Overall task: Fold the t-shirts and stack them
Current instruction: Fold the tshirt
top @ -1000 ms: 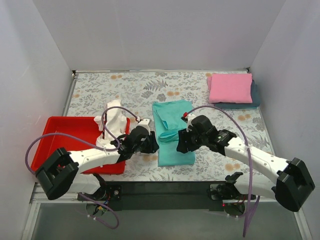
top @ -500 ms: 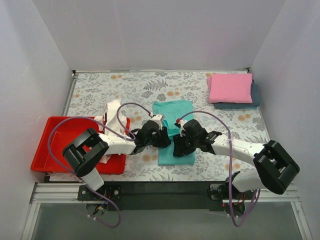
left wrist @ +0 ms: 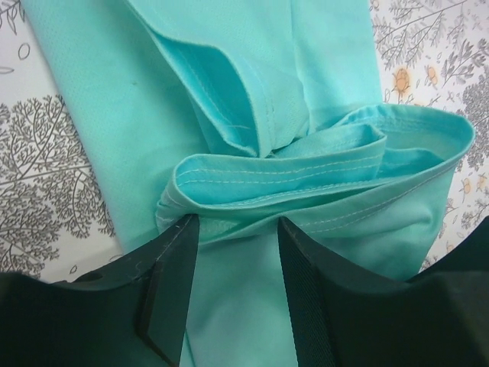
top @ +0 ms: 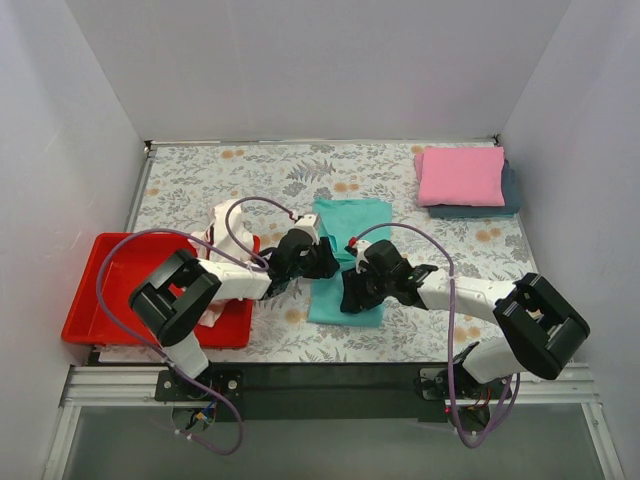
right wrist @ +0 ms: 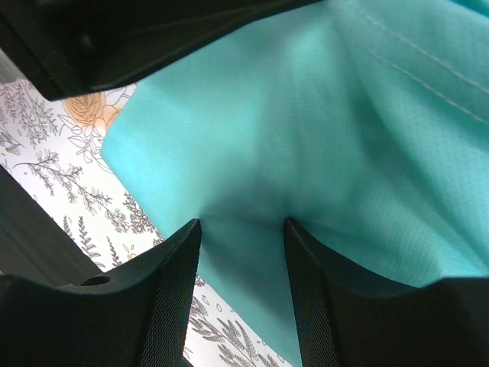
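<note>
teal shirt (top: 352, 222) right of tray (top: 108, 268), long axis near-far | left gripper (left wrist: 233, 229) part open at its fold | right gripper (right wrist: 243, 229) pinched it

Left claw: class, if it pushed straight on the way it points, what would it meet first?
The bunched hem of the teal t-shirt, just ahead of the parted fingers of the left claw; depth beyond is unclear.

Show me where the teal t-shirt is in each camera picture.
Top external: teal t-shirt lies at the centre, slightly low.
Left wrist: teal t-shirt fills most of the frame, hem bunched.
Right wrist: teal t-shirt fills the middle and right.
Shared landmark: floral tablecloth beneath it.
</note>
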